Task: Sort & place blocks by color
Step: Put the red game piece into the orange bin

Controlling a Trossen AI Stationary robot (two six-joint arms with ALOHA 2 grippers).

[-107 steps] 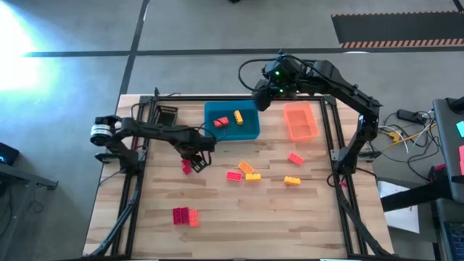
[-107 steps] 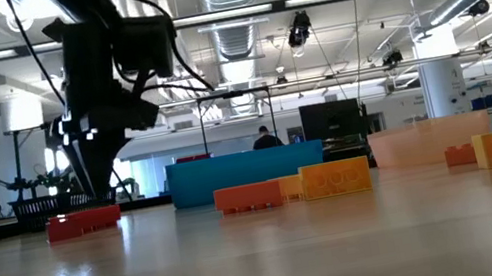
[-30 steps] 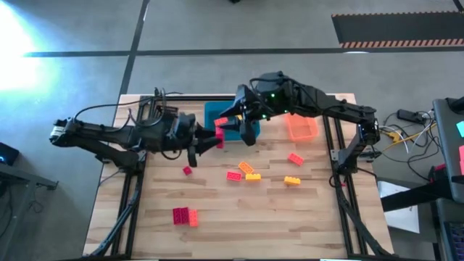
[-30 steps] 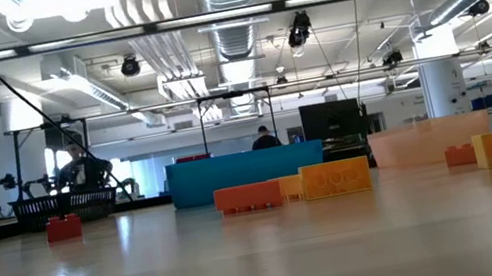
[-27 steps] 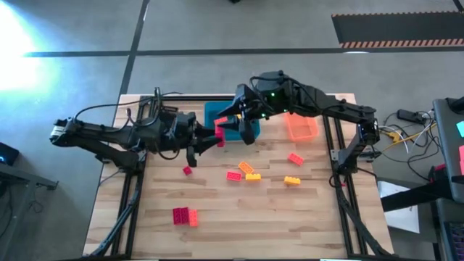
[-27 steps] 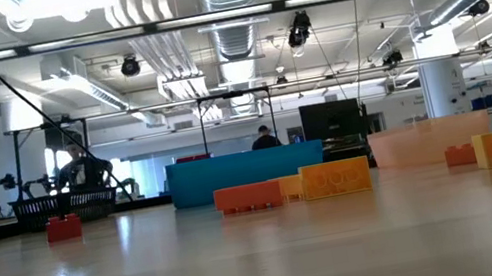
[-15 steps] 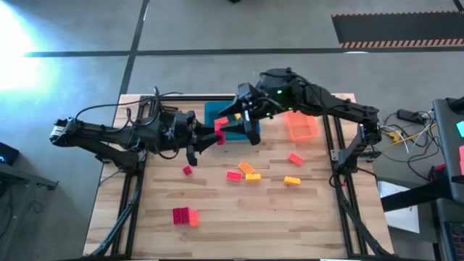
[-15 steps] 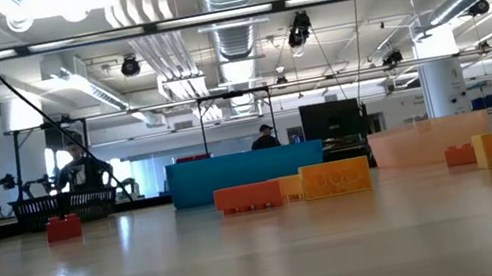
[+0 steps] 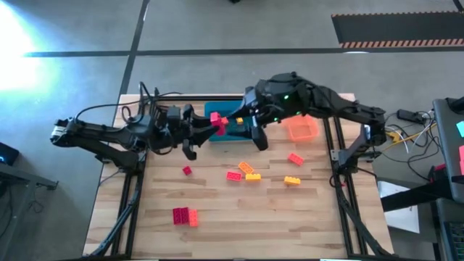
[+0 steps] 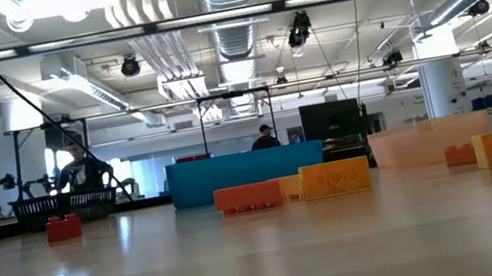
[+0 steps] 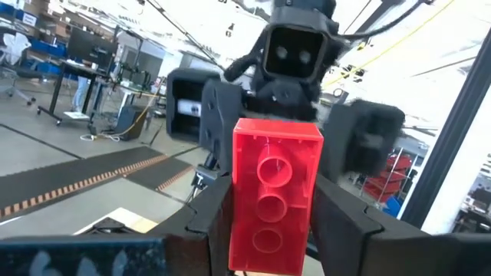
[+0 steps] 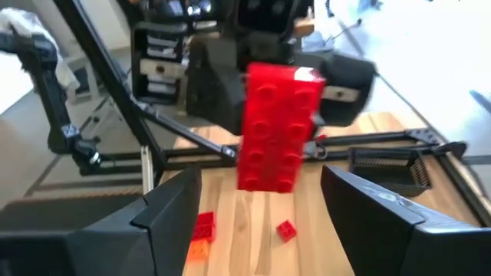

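Blocks: one red block (image 9: 216,120) is clamped between the fingers of the left tool (image 9: 212,122), held in the air at the left edge of the blue tray (image 9: 233,130). In the left wrist view this red block (image 11: 274,195) stands upright between the two dark fingers (image 11: 212,222), hollow underside facing the camera.

The right tool (image 9: 245,123) hovers over the blue tray, directly facing the left tool, with the red block just short of it. In the right wrist view the red block (image 12: 278,138) sits beyond the right tool (image 12: 261,207), whose fingers (image 12: 165,211) are spread wide apart and touch nothing.

Landmark: the blue tray, at the far middle of the table (image 9: 217,232).

- An orange tray (image 9: 302,128) lies right of the blue tray, partly covered by the right arm.
- A black tray (image 12: 391,170) lies left of the blue tray, seen in the right wrist view.
- A small red block (image 9: 187,170) lies on the table, nearer the front than the blue tray and to its left.
- A red block (image 9: 233,175), an orange block (image 9: 246,167) and a yellow block (image 9: 253,176) lie together in front of the blue tray.
- A red block (image 9: 295,159) and a yellow block (image 9: 291,180) lie in front of the orange tray.
- A magenta block (image 9: 180,214) with an orange block (image 9: 193,217) touching it lies well apart from the blue tray, near the table's front left.
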